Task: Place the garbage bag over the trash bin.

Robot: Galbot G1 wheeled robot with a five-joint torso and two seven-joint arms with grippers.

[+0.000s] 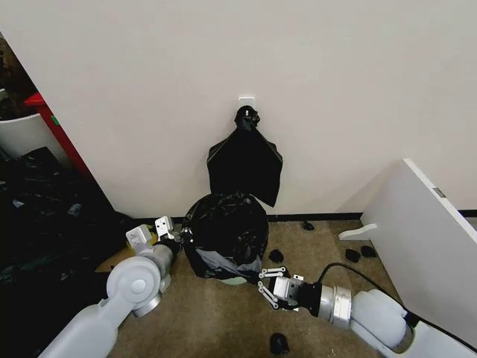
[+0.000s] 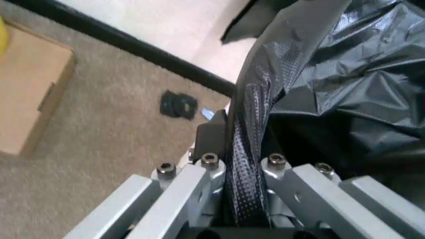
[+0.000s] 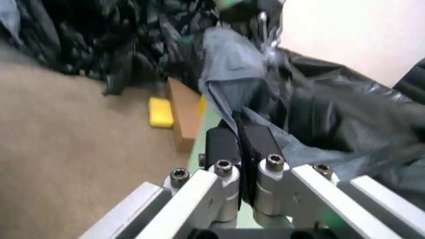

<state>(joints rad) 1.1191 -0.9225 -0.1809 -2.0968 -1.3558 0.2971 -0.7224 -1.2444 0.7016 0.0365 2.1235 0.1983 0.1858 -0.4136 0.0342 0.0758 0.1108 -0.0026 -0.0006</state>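
Nearest me, my right gripper (image 1: pixel 263 284) sits low at the front right of the bin (image 1: pixel 240 280), its jaws pinched together on the lower hem of the bag (image 1: pixel 226 227). From the right wrist I see the black pads (image 3: pixel 239 144) pressed flat together with a grey-looking fold of bag (image 3: pixel 312 119) running over them, and a pale green-white strip of bin wall (image 3: pixel 206 144) just beside them.

My left gripper (image 1: pixel 177 237) is at the bin's left side, up near the rim. From the left wrist its jaws are narrow, clamped on a stretched band of bag (image 2: pixel 249 149) that passes between the fingers (image 2: pixel 211 130).

The bag is draped over the bin's top and covers most of it; I can make out a sliver of pale wall only at the bottom front. Whether the bin holds anything I cannot tell.

The bin stands on carpet (image 1: pixel 216 321) close to the wall (image 1: pixel 149 89), with the dark baseboard (image 1: pixel 320 217) just behind. To my left there is a cardboard box (image 2: pixel 30 89) and a yellow block (image 3: pixel 160 111) on the floor, then a big heap of black sheeting (image 1: pixel 45 216). To my right a white panel (image 1: pixel 425 239) leans in, with black scraps (image 1: pixel 278 343) scattered on the carpet between. On the wall above the bin hangs a black bag (image 1: pixel 244 168) from a white hook (image 1: pixel 247 101).
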